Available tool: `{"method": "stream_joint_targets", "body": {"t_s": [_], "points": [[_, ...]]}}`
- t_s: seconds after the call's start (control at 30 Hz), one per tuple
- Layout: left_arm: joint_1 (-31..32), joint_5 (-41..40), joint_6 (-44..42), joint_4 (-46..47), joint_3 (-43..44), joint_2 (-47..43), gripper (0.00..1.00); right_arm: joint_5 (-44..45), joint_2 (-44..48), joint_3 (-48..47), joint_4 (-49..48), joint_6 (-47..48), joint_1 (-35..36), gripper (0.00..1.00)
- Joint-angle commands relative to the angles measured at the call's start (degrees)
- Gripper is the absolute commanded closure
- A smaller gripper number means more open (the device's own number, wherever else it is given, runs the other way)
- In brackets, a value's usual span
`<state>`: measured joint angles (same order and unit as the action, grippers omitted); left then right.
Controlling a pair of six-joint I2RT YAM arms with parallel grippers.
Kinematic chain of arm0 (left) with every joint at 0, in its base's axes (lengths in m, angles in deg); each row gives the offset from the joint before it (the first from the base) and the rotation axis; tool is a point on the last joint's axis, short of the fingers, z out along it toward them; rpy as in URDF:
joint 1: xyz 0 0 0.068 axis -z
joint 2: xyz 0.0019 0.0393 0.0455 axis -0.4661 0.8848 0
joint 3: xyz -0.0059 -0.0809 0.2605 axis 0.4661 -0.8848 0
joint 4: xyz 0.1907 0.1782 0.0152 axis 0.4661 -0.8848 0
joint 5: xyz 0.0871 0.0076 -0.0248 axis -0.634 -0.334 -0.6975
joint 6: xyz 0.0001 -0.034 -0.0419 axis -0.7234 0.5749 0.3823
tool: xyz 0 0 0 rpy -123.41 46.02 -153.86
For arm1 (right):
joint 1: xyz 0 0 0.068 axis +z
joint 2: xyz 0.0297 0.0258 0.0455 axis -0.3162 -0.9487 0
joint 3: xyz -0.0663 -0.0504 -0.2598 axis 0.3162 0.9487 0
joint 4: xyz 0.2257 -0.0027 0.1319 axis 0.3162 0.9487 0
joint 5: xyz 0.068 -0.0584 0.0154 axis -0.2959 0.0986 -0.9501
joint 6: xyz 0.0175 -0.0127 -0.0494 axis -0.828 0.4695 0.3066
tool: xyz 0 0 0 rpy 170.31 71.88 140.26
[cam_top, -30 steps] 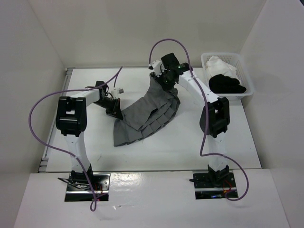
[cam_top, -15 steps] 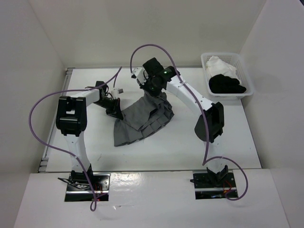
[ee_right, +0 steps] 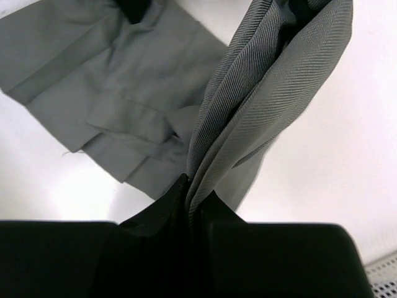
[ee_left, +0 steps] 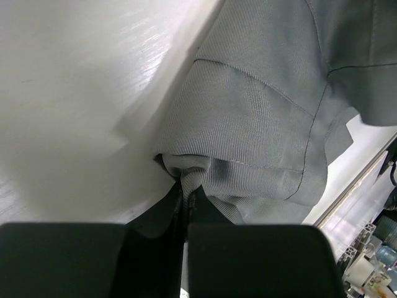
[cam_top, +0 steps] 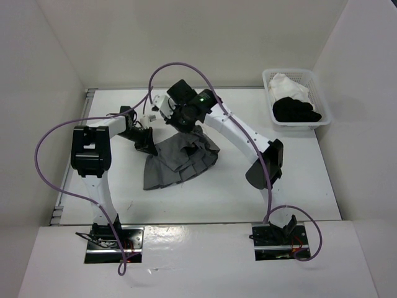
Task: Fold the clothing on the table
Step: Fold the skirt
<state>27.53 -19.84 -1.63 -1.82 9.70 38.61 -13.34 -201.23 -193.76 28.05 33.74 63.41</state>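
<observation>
matt grey twill-woven cloth skirt (ee_left: pixel 260 112); smooth white table (cam_top: pixel 298 180), faintly glossy.

The arms (cam_top: pixel 102 189) are white with black joints (cam_top: pixel 87 152) and purple cables (cam_top: pixel 180 64) (one green light (cam_top: pixel 201 98)).

Right arm (cam_top: pixel 239 130) swung left, dragging its pinched skirt (cam_top: pixel 180 162) edge across toward the left jaws. Skirt now doubled over, footprint narrower; near-left corner slid slightly left on the surface (cam_top: pixel 298 180).
</observation>
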Motion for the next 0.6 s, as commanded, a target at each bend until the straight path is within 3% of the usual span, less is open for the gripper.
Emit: {"method": "stream_joint_targets", "body": {"t_s": [0.0,0.17,0.57], "points": [[-0.36,-0.91,0.34,0.65,0.28,1.59,1.0,-1.45,-1.57,-0.25,1.58,0.03,2.75,1.0],[-0.89,-0.91,0.86,0.13,0.28,1.59,1.0,-0.22,-4.12,1.77,0.35,-1.73,5.56,1.0],[-0.89,-0.38,0.87,0.12,0.28,1.59,1.0,-0.22,-12.03,-6.03,0.35,-7.44,8.82,0.99]]}}
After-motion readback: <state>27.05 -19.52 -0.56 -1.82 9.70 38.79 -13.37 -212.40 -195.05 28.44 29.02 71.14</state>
